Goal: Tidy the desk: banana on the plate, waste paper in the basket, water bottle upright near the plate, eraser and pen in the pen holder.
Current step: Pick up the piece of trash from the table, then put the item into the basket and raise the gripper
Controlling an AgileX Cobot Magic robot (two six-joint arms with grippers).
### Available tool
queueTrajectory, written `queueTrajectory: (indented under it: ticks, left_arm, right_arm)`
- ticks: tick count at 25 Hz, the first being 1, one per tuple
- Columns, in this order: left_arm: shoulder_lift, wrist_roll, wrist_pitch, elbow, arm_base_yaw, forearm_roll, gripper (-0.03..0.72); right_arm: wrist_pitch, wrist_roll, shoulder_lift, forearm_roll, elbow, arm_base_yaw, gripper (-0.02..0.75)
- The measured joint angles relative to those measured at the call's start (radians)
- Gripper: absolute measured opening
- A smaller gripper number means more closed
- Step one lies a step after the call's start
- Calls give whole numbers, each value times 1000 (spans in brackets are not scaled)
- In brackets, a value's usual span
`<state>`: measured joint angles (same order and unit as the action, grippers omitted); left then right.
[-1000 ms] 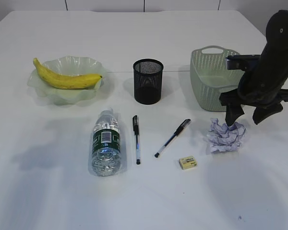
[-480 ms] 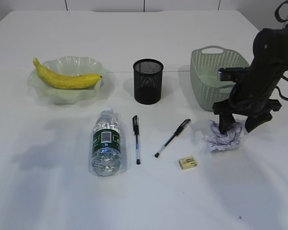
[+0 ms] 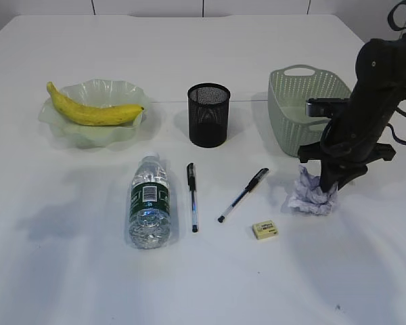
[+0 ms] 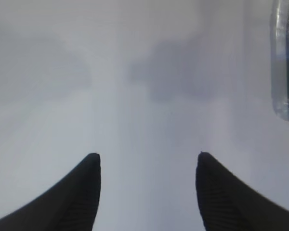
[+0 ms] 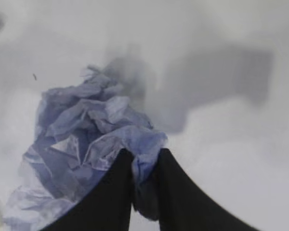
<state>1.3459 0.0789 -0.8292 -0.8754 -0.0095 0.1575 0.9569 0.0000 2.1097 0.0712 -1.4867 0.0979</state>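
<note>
Step in hand: waste paper [image 3: 313, 195] to basket [image 3: 304, 108]; right gripper [image 5: 144, 166] pinches the paper's edge; left gripper [image 4: 148, 166] hangs open, empty; next: lift, carry over basket, release.

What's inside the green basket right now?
The visible part of the basket interior looks empty: only its pale far wall and floor show. The right arm covers its near right corner, so that part cannot be checked. The waste paper lies on the desk, pinched by the right pincer.

Crumpled waste paper [image 3: 312, 195] beside basket [image 3: 299, 108], pinched
</note>
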Motion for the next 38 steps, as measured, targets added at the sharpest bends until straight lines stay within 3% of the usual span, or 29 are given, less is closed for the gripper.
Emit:
queueTrajectory:
  ticks: [3, 14, 22, 29, 38]
  left_arm:
    - [0, 0, 6, 0, 0, 0, 444]
    - [0, 0, 10, 0, 0, -2, 444]
    - [0, 0, 32, 0, 0, -2, 444]
    - [0, 0, 32, 0, 0, -2, 444]
    - [0, 0, 30, 0, 0, -2, 444]
  right_arm:
    - [30, -28, 0, 16, 0, 0, 73]
    - [86, -109, -163, 81, -6, 0, 50]
    - [105, -103, -213, 73, -193, 0, 48]
    - [7, 37, -208, -77, -338, 0, 45]
    - [-135, 165, -94, -193, -370, 0, 43]
